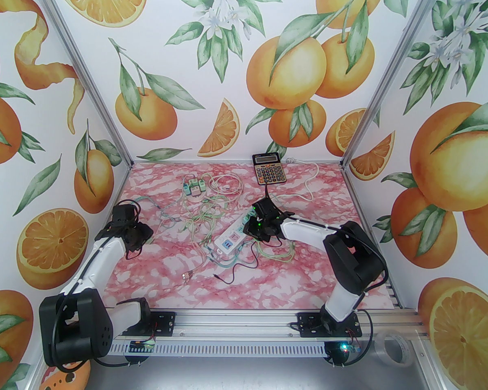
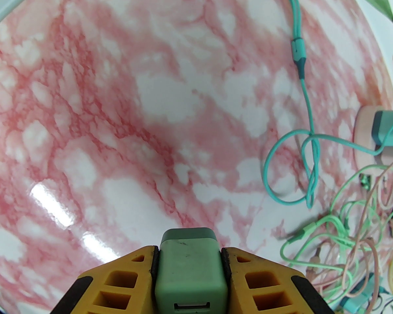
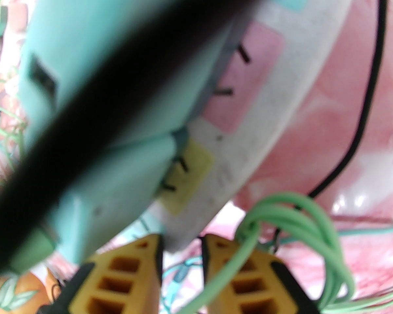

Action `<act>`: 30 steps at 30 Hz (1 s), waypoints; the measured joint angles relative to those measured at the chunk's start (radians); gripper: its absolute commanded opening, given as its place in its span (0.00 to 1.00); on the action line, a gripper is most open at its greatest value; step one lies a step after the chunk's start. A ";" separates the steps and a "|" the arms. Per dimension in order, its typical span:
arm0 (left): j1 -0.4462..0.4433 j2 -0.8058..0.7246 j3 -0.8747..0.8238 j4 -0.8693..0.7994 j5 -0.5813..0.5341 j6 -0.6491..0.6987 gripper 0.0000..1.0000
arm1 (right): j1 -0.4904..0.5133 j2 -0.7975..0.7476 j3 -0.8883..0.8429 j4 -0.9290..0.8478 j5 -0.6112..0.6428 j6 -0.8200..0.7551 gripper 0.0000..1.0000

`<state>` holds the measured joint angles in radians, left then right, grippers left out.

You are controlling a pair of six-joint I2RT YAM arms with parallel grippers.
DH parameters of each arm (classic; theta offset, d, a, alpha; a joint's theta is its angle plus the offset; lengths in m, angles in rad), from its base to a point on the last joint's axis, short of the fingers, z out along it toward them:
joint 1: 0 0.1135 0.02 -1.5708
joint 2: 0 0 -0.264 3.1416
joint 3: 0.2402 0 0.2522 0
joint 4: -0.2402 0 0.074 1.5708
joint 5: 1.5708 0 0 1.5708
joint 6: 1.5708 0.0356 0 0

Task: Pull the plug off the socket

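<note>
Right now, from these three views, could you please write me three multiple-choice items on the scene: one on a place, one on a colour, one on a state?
1. Where does the calculator lie?
A. at the far edge of the table
B. beside the left arm's base
C. at the near edge, between the arms

2. What colour is the adapter in the left gripper?
A. pink
B. green
C. black

3. In what state is this adapter?
A. clamped between the fingers, away from the power strip
B. plugged into the strip
C. lying loose on the calculator

Answers:
1 A: the top view shows it close to the back wall.
2 B: the left wrist view shows a green body.
3 A: yellow fingers press both its sides over bare table.
</note>
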<state>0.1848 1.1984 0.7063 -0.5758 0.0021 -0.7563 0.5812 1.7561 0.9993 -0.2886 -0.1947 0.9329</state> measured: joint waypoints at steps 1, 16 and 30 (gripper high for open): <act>0.000 0.000 0.000 0.001 0.000 -0.002 0.35 | 0.001 0.000 0.000 0.000 0.002 0.000 0.27; 0.010 0.064 -0.014 0.002 -0.003 0.005 0.52 | 0.002 0.000 0.000 -0.002 0.004 0.000 0.27; -0.100 -0.086 0.137 -0.065 -0.044 0.093 0.71 | 0.003 -0.047 0.035 -0.149 0.068 -0.082 0.51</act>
<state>0.0849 1.1126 0.8436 -0.6411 -0.0418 -0.6628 0.5842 1.7088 1.0344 -0.4374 -0.1272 0.8509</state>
